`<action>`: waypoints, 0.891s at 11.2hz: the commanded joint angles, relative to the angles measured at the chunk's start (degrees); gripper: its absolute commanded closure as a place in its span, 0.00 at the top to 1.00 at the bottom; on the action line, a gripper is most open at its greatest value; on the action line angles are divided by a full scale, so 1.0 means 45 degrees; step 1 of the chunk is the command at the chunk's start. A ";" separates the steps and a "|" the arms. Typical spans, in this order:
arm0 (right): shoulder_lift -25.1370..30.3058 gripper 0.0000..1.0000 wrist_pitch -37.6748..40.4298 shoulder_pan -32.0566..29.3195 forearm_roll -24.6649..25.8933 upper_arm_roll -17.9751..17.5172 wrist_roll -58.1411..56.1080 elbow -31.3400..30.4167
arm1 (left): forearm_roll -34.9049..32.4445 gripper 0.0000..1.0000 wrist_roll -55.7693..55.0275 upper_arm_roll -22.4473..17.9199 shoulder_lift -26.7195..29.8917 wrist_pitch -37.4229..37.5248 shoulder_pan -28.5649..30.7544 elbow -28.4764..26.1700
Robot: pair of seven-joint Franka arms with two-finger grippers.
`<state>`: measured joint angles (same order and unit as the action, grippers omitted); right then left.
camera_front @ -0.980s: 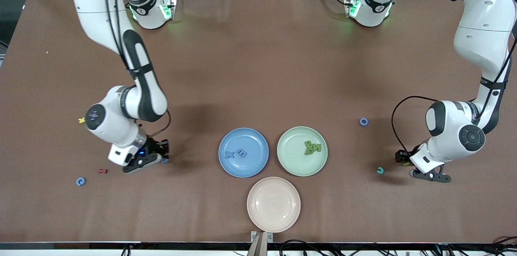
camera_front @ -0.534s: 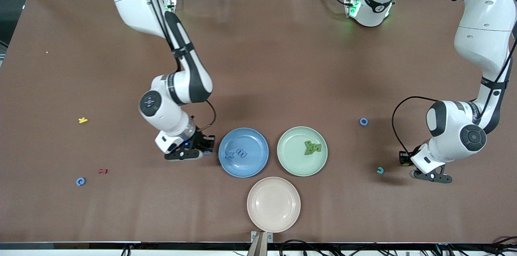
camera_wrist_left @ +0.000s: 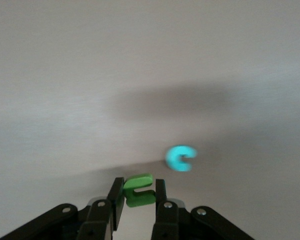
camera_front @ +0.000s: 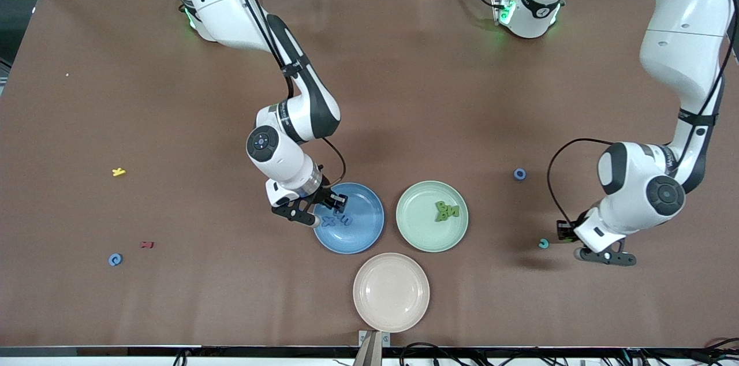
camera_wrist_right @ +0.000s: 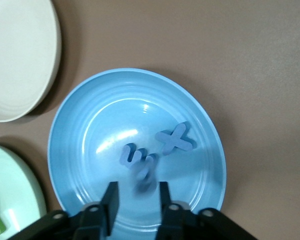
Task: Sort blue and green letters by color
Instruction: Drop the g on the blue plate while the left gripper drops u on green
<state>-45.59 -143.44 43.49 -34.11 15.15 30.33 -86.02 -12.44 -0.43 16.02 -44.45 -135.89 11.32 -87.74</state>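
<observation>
Blue is the colour of the plate (camera_front: 352, 227) that the right gripper (camera_front: 323, 210) has just come over, after carrying a blue letter (camera_wrist_right: 146, 181) from the right arm's end of the table. Its fingers are parting and the letter is dropping toward the two blue letters (camera_wrist_right: 155, 150) already in the plate. The left gripper (camera_wrist_left: 139, 192) has clenched a green letter (camera_wrist_left: 138, 190) beside the teal letter (camera_front: 543, 243), so the green plate (camera_front: 418, 233) is likely next.
</observation>
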 commanded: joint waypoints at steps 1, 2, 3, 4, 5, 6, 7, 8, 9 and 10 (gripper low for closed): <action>-0.0260 1.00 0.0021 -0.0094 -0.0135 -0.0028 0.0195 0.0444 | 0.0439 0.00 -0.2940 -0.0260 0.0757 0.0802 -0.1825 -0.0151; -0.0221 1.00 0.0137 -0.0152 -0.0038 0.0011 0.0098 0.0386 | 0.0439 0.00 -0.4170 -0.0260 0.0796 0.0823 -0.2411 -0.0151; -0.0163 1.00 0.0196 -0.0346 0.0021 0.0089 -0.0096 0.0308 | 0.0458 0.00 -0.5401 -0.0260 0.0816 0.0823 -0.2978 -0.0131; -0.0162 1.00 0.0525 -0.0638 0.0234 0.0225 -0.0562 0.0288 | 0.0613 0.00 -0.6515 -0.0260 0.0874 0.0803 -0.3564 -0.0131; -0.0162 1.00 0.0954 -0.1221 0.0623 0.0284 -0.1302 0.0288 | 0.0847 0.00 -0.7416 -0.0260 0.0855 0.0803 -0.4072 -0.0131; -0.0066 1.00 0.1461 -0.1807 0.1033 0.0304 -0.2121 0.0307 | 0.1004 0.00 -0.8295 -0.0260 0.0855 0.0803 -0.4600 -0.0131; 0.0032 1.00 0.2046 -0.2257 0.1463 0.0362 -0.2806 0.0365 | 0.1006 0.00 -0.9097 -0.0260 0.0836 0.0803 -0.4953 -0.0112; 0.0033 1.00 0.2342 -0.2590 0.1989 0.0653 -0.3413 0.0385 | 0.1025 0.00 -0.9762 -0.0260 0.0836 0.0803 -0.5266 -0.0112; 0.0033 1.00 0.2364 -0.2884 0.2400 0.0965 -0.4192 0.0385 | 0.1044 0.00 -1.0213 -0.0260 0.0816 0.0803 -0.5443 -0.0112; -0.0006 1.00 0.2364 -0.3351 0.2694 0.1084 -0.5321 0.0366 | 0.1025 0.40 -1.0508 -0.0260 0.0816 0.0803 -0.5522 -0.0112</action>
<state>-45.89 -134.30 31.58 -25.53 18.76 14.40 -84.90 -9.15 -44.09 15.84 -41.89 -132.97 -12.25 -87.70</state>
